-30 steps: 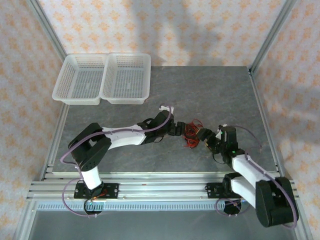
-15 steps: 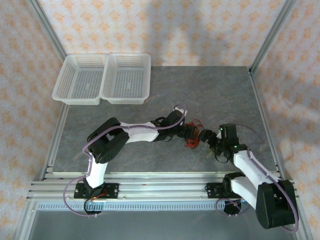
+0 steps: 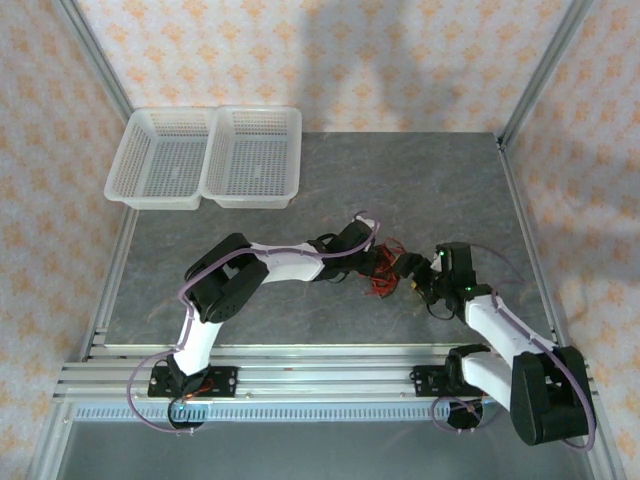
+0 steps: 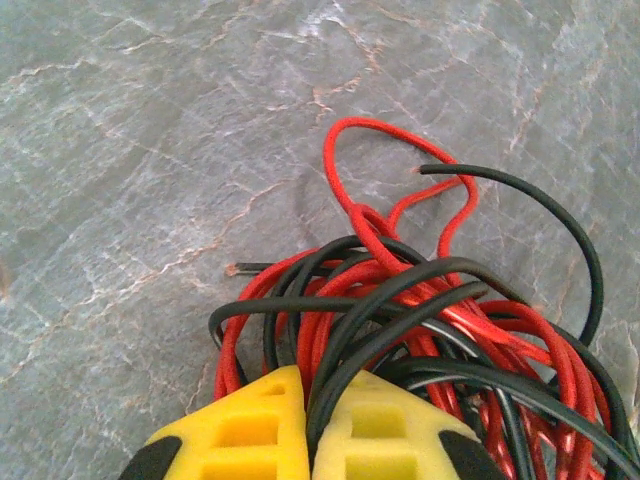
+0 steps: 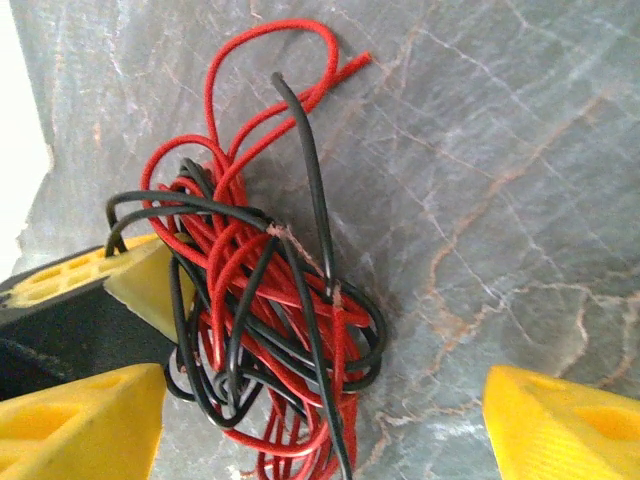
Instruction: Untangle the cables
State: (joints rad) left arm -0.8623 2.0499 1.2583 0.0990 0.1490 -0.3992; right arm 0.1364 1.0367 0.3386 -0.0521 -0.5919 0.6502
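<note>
1. Lying on the table [image 3: 420,180], the cables [image 3: 383,272] read from above as one small clump.
2. Right wrist view resolves its long axis, red end pointing away.
3. Left gripper [image 4: 308,420] clamps strands; right gripper [image 5: 325,390] straddles them, spread wide.

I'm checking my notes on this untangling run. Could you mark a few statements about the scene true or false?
1. The left pincer is shut on the cables. True.
2. The right pincer is shut as well. False: it is open, with a finger on each side of the cables.
3. Every cable is red. False: red and black ones are mixed.
4. The two white baskets hold no cables. True.
</note>
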